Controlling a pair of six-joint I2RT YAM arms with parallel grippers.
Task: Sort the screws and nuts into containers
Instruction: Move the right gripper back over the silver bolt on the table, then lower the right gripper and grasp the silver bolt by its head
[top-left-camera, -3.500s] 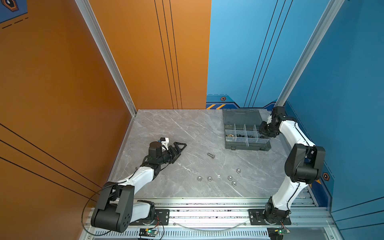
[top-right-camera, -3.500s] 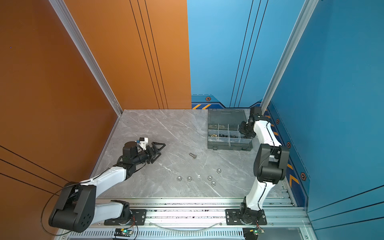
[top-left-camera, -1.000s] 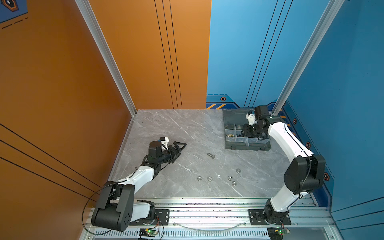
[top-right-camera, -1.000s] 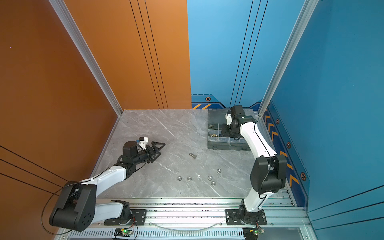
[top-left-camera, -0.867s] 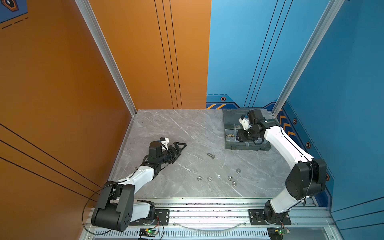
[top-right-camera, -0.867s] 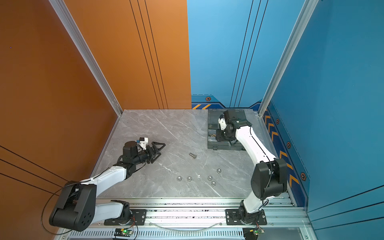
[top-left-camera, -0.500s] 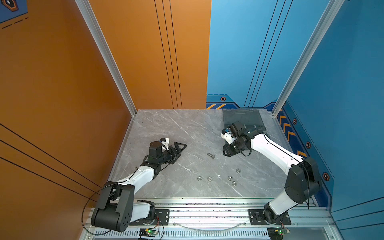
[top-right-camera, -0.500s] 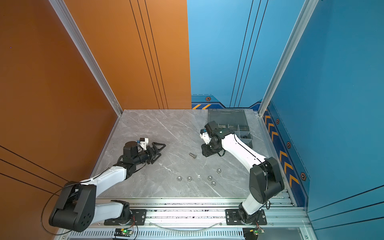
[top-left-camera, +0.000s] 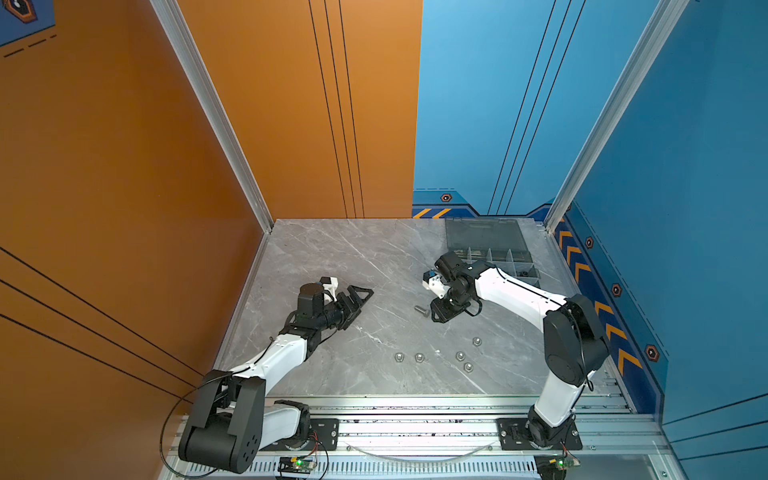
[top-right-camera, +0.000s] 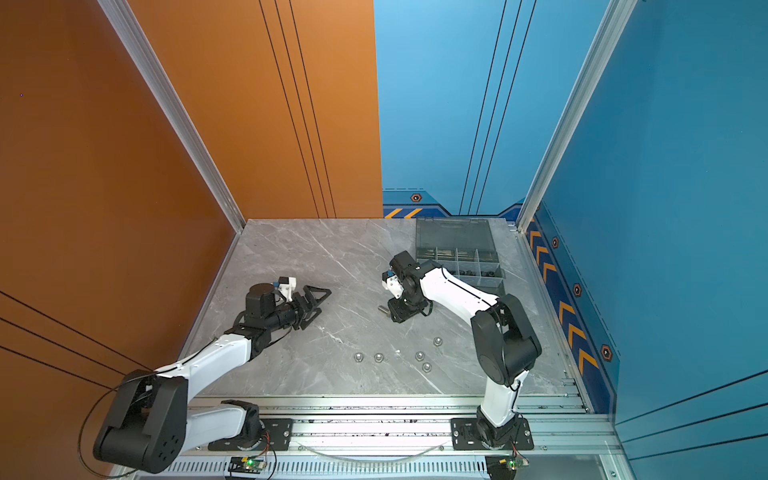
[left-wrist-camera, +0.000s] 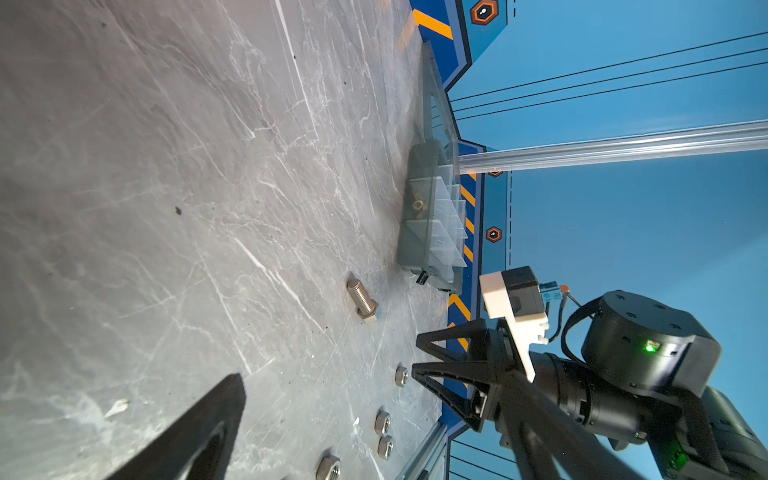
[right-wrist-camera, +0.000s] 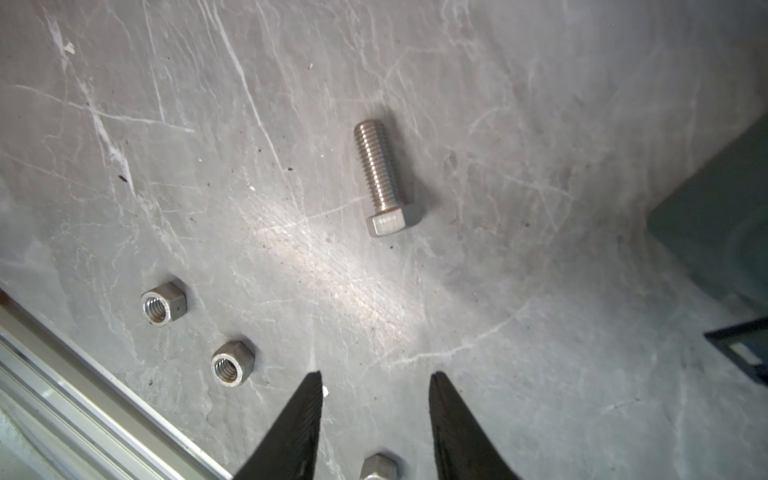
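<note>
One silver screw (right-wrist-camera: 384, 178), right pincer (right-wrist-camera: 375, 376) agape nearby

bright even light, glare on the table (right-wrist-camera: 340, 270), far corner seemingly blurred.

Robot lab cell: orange-blue wall panels (top-left-camera: 291, 104) (marbled tabletop (top-left-camera: 332, 257)).

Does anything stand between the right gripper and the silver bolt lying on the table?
Nothing visible. In the right wrist view only bare table lies between the open right gripper and the bolt; two nuts sit off to one side.
</note>
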